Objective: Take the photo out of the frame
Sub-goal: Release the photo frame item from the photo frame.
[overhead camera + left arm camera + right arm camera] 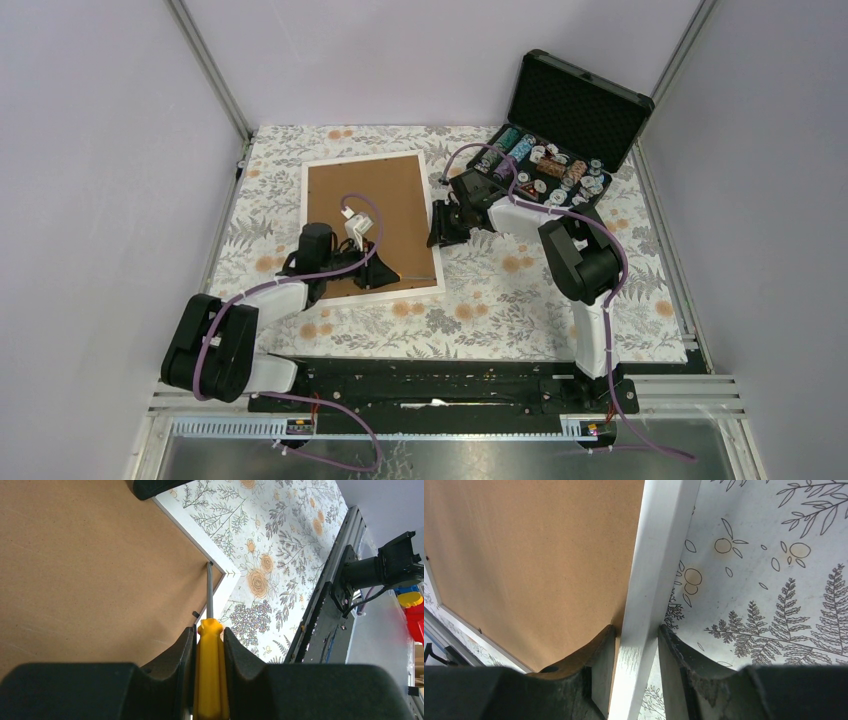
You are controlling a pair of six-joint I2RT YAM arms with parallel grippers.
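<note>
The frame (pixel 365 200) lies face down on the floral cloth, its brown fibreboard back up inside a narrow white border. The photo is hidden under that back. My left gripper (pixel 385 272) hovers over the frame's near right corner, shut on a yellow-handled screwdriver (pixel 210 670). The screwdriver's metal shaft (pixel 209 590) points to the inside of that corner of the frame (pixel 90 570). My right gripper (pixel 437 238) is at the frame's right edge. Its jaws straddle the white border (pixel 659 555), and only the right finger touches it in the right wrist view.
An open black case of poker chips (pixel 560 130) stands at the back right, close behind the right arm. Floral cloth (pixel 520 300) covers the table. A black rail (pixel 325 615) runs along the near edge by the arm bases.
</note>
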